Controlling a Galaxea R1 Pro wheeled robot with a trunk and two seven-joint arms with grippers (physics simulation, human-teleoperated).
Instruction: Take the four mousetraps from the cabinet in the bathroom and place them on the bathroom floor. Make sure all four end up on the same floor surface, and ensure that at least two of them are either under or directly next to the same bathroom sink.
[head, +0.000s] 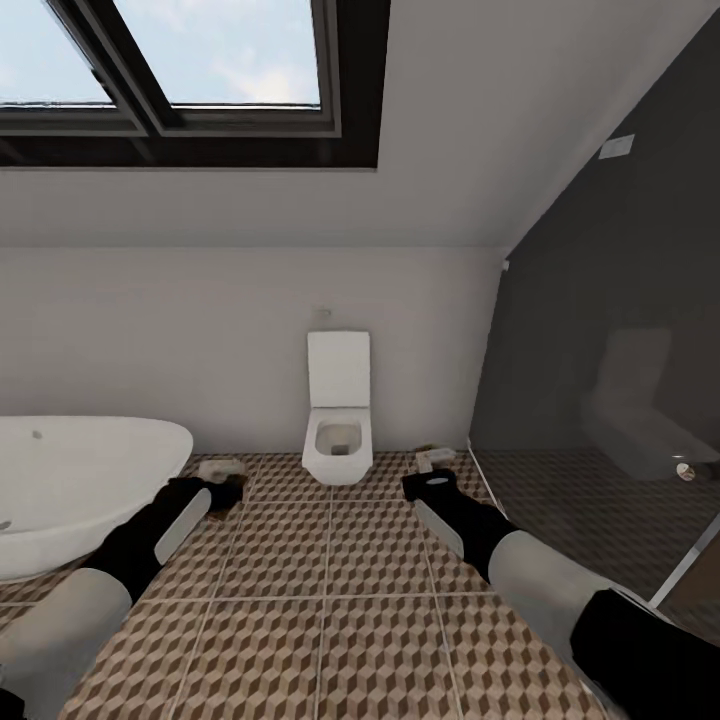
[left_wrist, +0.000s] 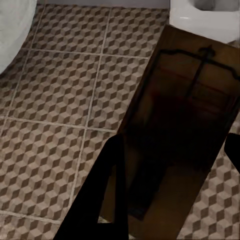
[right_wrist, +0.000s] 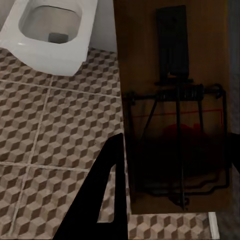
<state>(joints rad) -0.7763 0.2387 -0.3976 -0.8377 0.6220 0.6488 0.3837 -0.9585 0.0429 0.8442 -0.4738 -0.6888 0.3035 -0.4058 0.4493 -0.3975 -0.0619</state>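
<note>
I hold two mousetraps, flat brown wooden rectangles with dark wire. In the head view my left gripper (head: 222, 487) is shut on one mousetrap (head: 221, 468), and my right gripper (head: 432, 478) is shut on another mousetrap (head: 436, 458). Both hang above the cube-patterned bathroom floor (head: 330, 600), facing the toilet. The left wrist view has its mousetrap (left_wrist: 180, 120) clamped in the left gripper (left_wrist: 175, 145). The right wrist view has its mousetrap (right_wrist: 175, 100), with a red mark, clamped in the right gripper (right_wrist: 176, 142). The cabinet and sink are out of view.
A white wall-hung toilet (head: 338, 430) stands straight ahead against the back wall. A big oval white tub (head: 70, 480) sits at the left. A dark glass shower partition (head: 600, 400) closes off the right. A skylight (head: 200, 60) is overhead.
</note>
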